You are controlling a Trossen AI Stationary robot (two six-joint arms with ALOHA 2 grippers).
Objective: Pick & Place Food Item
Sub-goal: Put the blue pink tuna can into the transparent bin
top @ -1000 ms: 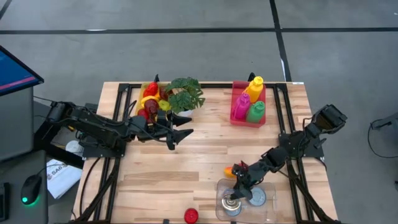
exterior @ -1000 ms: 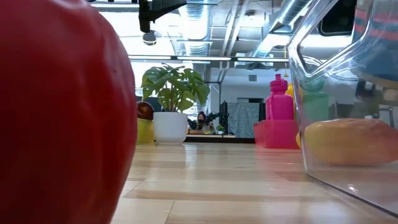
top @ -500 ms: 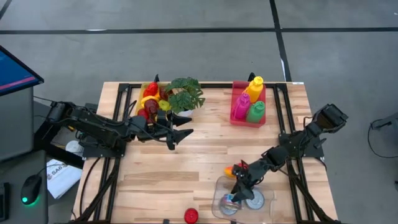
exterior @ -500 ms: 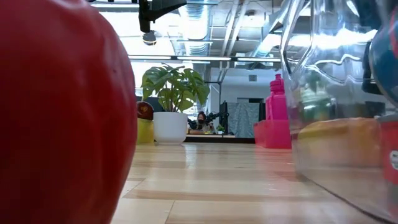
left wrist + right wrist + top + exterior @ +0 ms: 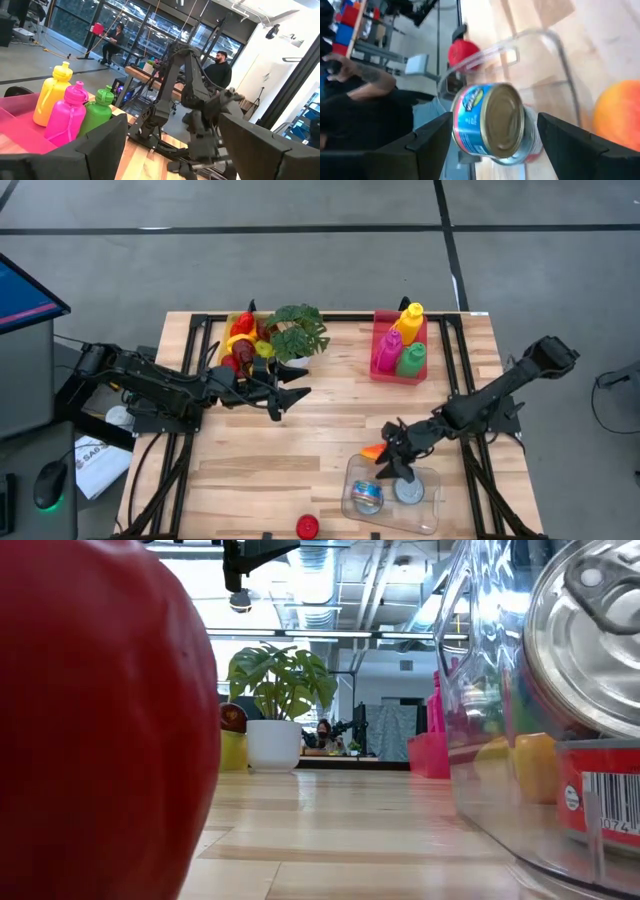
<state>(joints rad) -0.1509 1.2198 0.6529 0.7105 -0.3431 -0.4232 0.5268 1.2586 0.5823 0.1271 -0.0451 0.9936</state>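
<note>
Placement step, done: can (image 5: pixel 367 496) lies in clear container (image 5: pixel 432 520); right gripper (image 5: pixel 398 452) spread, empty above. Next: fetch another item.

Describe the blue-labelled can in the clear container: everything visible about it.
The can is a squat metal tin with a blue wrap-around label, a red band and a plain metallic end. It lies tipped on its side inside the clear plastic container, near its left end, beside a second tin. Nothing grips it; the right gripper hovers nearby, jaws open.
</note>
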